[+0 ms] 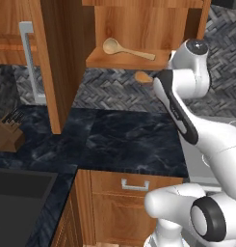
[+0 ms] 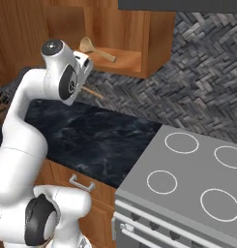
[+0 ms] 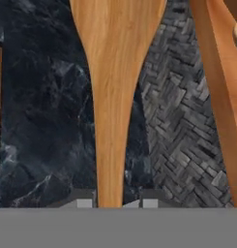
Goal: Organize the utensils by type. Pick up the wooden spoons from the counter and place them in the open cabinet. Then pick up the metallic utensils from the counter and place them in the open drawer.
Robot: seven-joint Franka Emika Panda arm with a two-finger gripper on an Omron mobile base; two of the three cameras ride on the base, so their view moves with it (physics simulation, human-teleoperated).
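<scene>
A tan wooden spoon (image 3: 115, 92) rides in the robot's gripper (image 3: 117, 202), its handle pinched between the two dark finger tips and its bowl flaring away toward twelve o'clock in the hand view, above the black counter (image 1: 134, 140) and the grey herringbone backsplash (image 2: 202, 82). By its look the spoon is light, stiff and dry — an easy carry — though smooth wood held low on a slim handle could swivel in the pads if swung fast; a hold nearer the neck would likely steady it. In the left base view its bowl peeks out at about nine o'clock of the wrist, just below the shelf edge of the open cabinet (image 1: 124, 60), where the other wooden spoon (image 1: 124, 48) already lies with its bowl toward nine o'clock. From the right base view the arm rises from the base, elbow bent, with the hand raised beside the cabinet's lower lip — short of the shelf, the held spoon not yet over it. The jaws stand partly closed, clamped on the handle. A knife block (image 1: 7, 132) sits at the counter's far nine o'clock end, well apart from the work.
</scene>
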